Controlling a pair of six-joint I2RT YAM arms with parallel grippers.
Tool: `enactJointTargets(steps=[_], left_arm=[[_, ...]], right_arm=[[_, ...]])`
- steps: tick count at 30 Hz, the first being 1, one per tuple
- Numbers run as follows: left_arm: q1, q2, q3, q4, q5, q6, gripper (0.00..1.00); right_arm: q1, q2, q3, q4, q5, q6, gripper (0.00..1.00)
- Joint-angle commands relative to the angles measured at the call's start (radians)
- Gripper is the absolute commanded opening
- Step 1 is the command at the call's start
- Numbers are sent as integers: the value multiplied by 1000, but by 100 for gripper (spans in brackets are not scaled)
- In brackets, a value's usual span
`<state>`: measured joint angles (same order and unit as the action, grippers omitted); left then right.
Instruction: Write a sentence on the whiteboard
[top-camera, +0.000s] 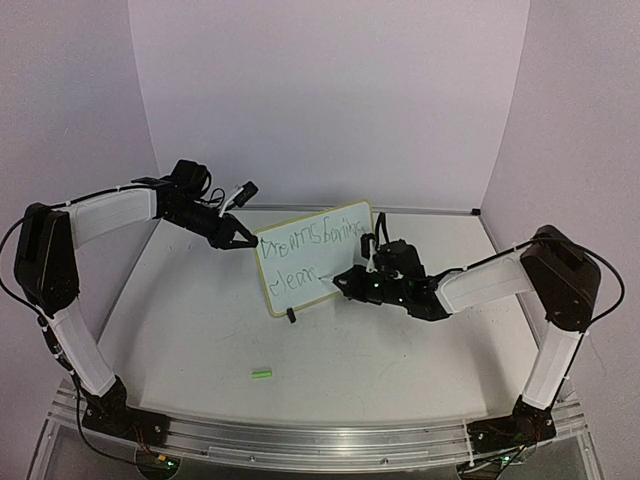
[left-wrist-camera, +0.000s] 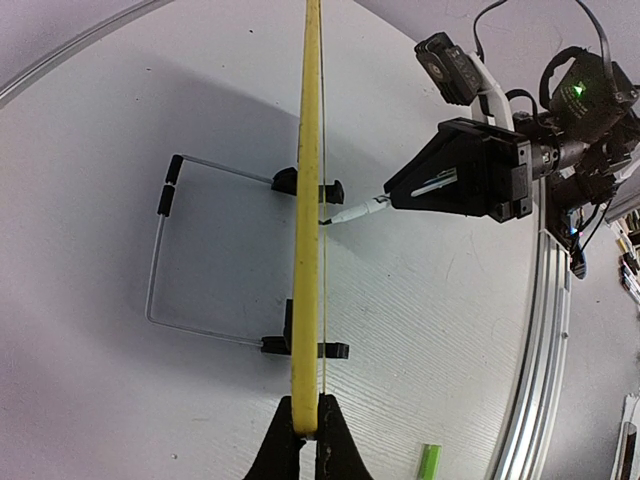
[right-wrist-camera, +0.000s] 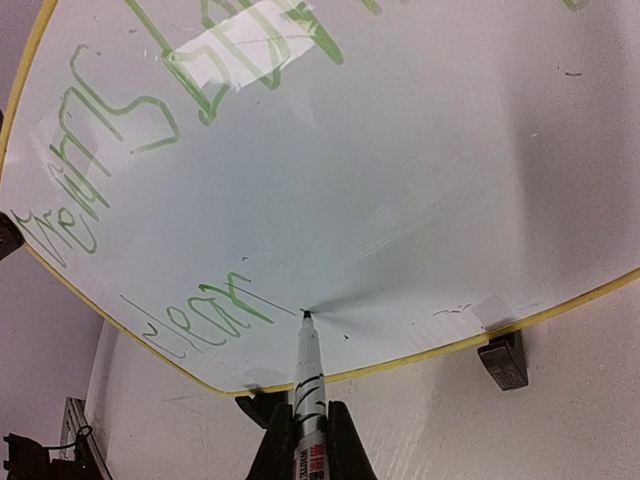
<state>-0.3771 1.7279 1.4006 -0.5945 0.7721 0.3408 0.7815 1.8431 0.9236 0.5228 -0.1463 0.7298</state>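
Note:
The whiteboard (top-camera: 315, 255), white with a yellow frame, stands upright on two black feet in the middle of the table. Green handwriting (top-camera: 305, 240) runs across it in two lines; the lower line reads "clean" (right-wrist-camera: 195, 318). My left gripper (top-camera: 240, 238) is shut on the board's left edge, seen edge-on in the left wrist view (left-wrist-camera: 306, 425). My right gripper (right-wrist-camera: 308, 435) is shut on a white marker (right-wrist-camera: 309, 385). The marker's tip (right-wrist-camera: 306, 315) touches the board just right of the lower word.
A small green marker cap (top-camera: 262, 374) lies on the table in front of the board, also in the left wrist view (left-wrist-camera: 429, 461). A wire stand (left-wrist-camera: 160, 260) props the board from behind. A metal rail (top-camera: 320, 440) runs along the near edge.

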Motion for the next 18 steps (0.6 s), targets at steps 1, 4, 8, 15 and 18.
enactJointTargets(steps=[1, 4, 8, 15, 18], left_arm=[[-14, -24, -3, -59, -47, 41, 0], [-11, -32, 1, -72, -30, 41, 0], [9, -41, 8, -95, -8, 43, 0], [55, -38, 57, -202, 40, 71, 0], [62, -24, 78, -248, 46, 81, 0]], right_arm=[[-4, -77, -14, 28, 21, -32, 0], [-5, -129, -36, 12, 48, -59, 0], [-10, -202, -43, -20, 99, -91, 0], [-11, -319, -65, -63, 156, -141, 0], [-14, -361, -73, -101, 190, -161, 0]])
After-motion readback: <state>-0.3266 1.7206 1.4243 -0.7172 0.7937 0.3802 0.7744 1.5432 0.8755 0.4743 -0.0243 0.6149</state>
